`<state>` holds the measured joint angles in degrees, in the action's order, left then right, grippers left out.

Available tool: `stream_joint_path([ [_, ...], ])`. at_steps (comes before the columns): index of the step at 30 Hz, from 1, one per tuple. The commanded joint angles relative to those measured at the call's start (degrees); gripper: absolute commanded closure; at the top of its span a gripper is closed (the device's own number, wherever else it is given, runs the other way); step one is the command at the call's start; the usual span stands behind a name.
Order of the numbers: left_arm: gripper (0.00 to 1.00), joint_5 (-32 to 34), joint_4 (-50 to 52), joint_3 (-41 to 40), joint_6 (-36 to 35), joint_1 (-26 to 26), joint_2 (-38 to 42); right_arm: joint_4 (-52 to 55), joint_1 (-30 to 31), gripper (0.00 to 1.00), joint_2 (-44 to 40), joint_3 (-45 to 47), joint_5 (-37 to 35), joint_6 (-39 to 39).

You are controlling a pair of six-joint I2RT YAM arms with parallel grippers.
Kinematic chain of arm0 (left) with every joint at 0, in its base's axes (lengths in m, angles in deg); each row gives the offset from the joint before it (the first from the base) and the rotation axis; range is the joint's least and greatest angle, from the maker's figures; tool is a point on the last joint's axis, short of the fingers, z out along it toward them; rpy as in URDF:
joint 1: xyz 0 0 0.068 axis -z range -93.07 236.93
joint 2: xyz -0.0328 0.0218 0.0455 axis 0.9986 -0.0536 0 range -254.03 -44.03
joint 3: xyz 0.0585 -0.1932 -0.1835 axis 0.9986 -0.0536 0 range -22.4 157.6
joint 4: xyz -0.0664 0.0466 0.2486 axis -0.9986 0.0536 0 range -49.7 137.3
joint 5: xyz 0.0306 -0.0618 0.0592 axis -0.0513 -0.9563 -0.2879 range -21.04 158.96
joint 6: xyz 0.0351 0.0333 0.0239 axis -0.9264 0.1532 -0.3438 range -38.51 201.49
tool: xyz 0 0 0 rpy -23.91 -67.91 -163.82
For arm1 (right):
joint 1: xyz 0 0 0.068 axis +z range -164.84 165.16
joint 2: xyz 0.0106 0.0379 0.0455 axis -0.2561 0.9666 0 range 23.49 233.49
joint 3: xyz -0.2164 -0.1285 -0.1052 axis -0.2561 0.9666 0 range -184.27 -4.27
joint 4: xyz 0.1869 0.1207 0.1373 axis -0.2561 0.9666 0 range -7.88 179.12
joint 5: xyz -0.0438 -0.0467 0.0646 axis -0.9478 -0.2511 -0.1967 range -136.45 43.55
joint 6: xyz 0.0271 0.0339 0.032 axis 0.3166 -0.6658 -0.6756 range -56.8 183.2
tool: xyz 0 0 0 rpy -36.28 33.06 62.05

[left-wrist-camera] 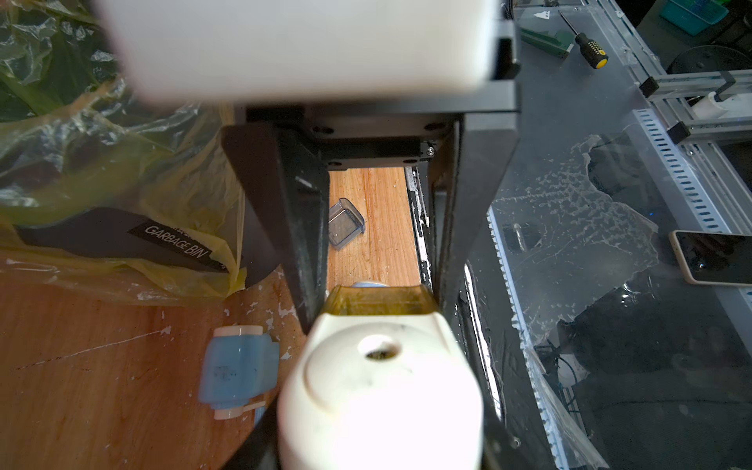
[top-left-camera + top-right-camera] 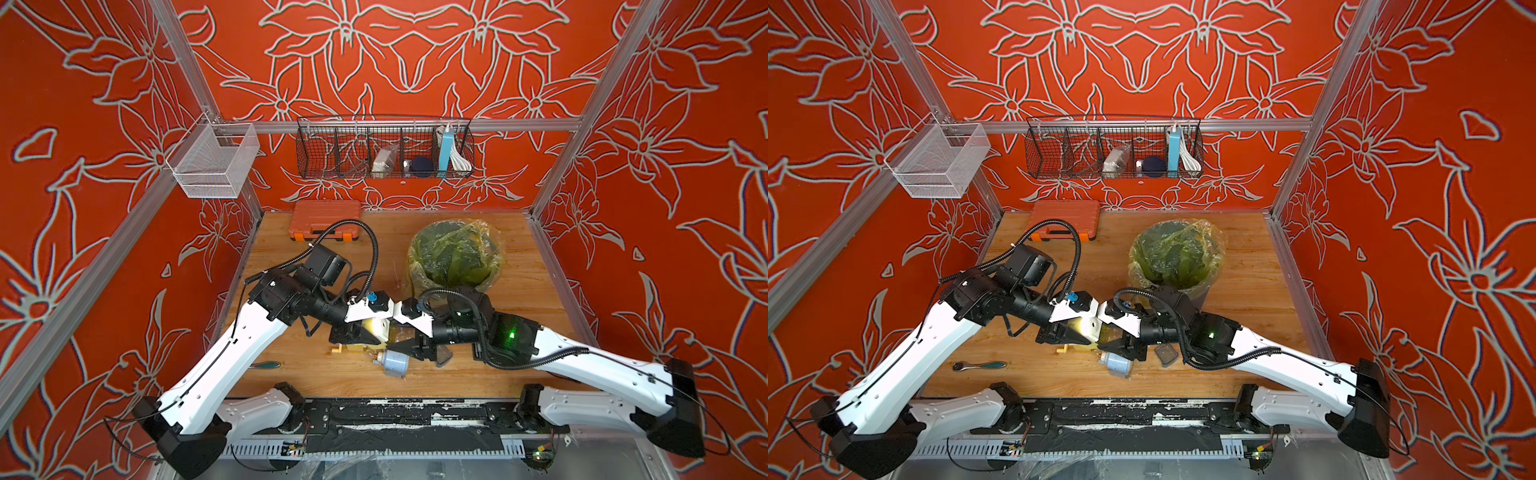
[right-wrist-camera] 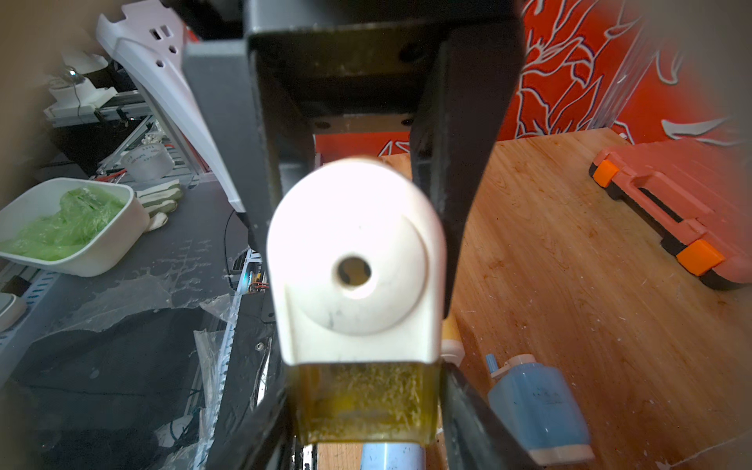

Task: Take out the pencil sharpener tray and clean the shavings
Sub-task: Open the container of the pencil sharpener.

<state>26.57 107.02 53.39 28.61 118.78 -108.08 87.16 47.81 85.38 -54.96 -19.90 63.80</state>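
A cream pencil sharpener [image 2: 376, 328] [image 3: 354, 260] is held above the wooden table [image 2: 478, 353] near its middle front. My left gripper [image 2: 361, 334] [image 1: 378, 443] is shut on the sharpener body. The tray [image 3: 366, 403] [image 1: 380, 301] is translucent yellow and sits in the body's end, facing my right arm. My right gripper [image 3: 366, 439] [image 2: 405, 343] has one finger at each side of the tray. Pale shavings [image 3: 366, 382] cling inside the tray. More white flecks [image 1: 285, 311] lie on the wood below.
A blue sharpener [image 2: 395, 362] [image 3: 537, 407] lies on its side below the grippers. A loose grey clear tray [image 2: 1167, 354] [image 1: 346, 224] rests to its right. A bag-lined garbage bin [image 2: 455, 253] stands behind. An orange tool case [image 2: 326, 218] is at the back, a ratchet [image 2: 980, 365] front left.
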Motion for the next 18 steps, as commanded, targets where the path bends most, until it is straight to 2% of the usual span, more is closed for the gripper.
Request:
stream_joint_path([
  [1, 1.0, -1.82, -0.06, -0.73, -0.46, 0.53, 0.55, -2.05, -0.07, 0.38, -1.37, -0.55, -1.01, -0.78],
  [5, 1.0, -1.75, -0.13, -0.67, -0.39, 0.52, 0.42, -1.98, -0.12, 0.37, -1.68, -0.54, -0.49, -0.99],
  [12, 1.0, -1.64, -0.29, -0.57, -0.33, 0.59, 0.4, -1.81, -0.07, 0.44, -1.45, -0.2, 0.18, -1.48],
  [18, 1.0, -1.64, -0.37, -0.55, -0.16, 0.6, 0.28, -1.79, -0.08, 0.45, -0.9, -0.1, 0.78, -1.95],
])
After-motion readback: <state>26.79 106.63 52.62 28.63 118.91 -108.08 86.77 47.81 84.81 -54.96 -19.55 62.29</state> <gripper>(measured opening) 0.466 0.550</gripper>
